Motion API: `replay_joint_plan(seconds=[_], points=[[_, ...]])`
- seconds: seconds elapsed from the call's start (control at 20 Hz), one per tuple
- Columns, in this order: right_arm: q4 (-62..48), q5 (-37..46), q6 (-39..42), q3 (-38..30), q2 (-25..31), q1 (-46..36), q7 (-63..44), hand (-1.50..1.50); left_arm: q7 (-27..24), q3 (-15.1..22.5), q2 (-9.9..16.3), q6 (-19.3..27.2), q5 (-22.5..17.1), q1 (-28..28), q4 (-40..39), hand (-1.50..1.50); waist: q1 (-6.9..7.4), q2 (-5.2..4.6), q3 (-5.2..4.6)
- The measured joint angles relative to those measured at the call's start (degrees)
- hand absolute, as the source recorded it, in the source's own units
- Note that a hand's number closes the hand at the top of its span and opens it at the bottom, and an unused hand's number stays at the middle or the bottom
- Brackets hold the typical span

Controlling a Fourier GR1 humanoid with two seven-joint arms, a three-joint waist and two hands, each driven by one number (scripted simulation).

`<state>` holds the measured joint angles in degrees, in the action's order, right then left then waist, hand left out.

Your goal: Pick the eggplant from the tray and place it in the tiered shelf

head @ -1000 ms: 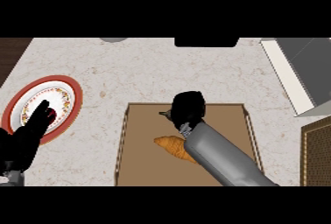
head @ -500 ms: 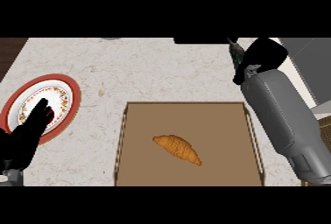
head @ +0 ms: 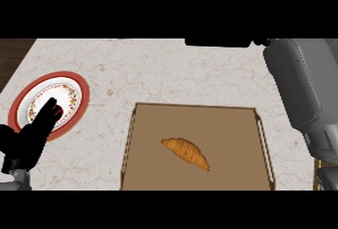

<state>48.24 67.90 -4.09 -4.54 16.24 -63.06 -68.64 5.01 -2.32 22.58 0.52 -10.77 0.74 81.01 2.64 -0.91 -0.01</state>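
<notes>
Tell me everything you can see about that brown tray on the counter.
The tray is a flat, rectangular, brown board with a thin raised rim, looking like wood or cardboard. It lies flat on the pale marbled counter, right of the red-rimmed plate; its near edge runs out of view. A single golden-brown croissant lies diagonally near its middle. No eggplant shows on it. Neither hand touches it; the grey right forearm passes beside its right edge.

Brown tray (head: 135, 147) flat on counter, eggplant and shelf unseen
</notes>
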Motion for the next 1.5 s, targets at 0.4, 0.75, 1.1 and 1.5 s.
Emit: replay_joint_plan(seconds=[0.4, 0.75, 1.1, 1.5], points=[[-0.52, 10.31, -5.09, -3.80, -1.32, -8.23, -1.50, 1.50, -0.34, 0.41, -0.67, 0.06, 0.66, -0.21, -0.43, 0.00, -0.24, 0.43, -0.09], [-4.67, 19.02, -6.58, -6.91, 0.36, -15.33, -1.72, 1.50, -0.48, 0.11, -0.57, -0.28, 0.86, -0.55, -0.42, 0.00, -0.19, 0.36, -0.11], [-11.64, 25.65, -3.17, -10.17, 4.32, -21.30, -1.74, 1.50, -0.58, -1.03, 0.06, -0.80, 0.55, -0.17, -1.01, 0.00, -0.37, 0.32, -0.13], [-17.54, 28.78, -0.80, -14.88, 9.14, -23.78, 0.08, 1.50, -0.28, -0.70, -1.11, -0.17, 1.09, 0.14, -0.68, 0.00, -0.55, 0.23, -0.08]])
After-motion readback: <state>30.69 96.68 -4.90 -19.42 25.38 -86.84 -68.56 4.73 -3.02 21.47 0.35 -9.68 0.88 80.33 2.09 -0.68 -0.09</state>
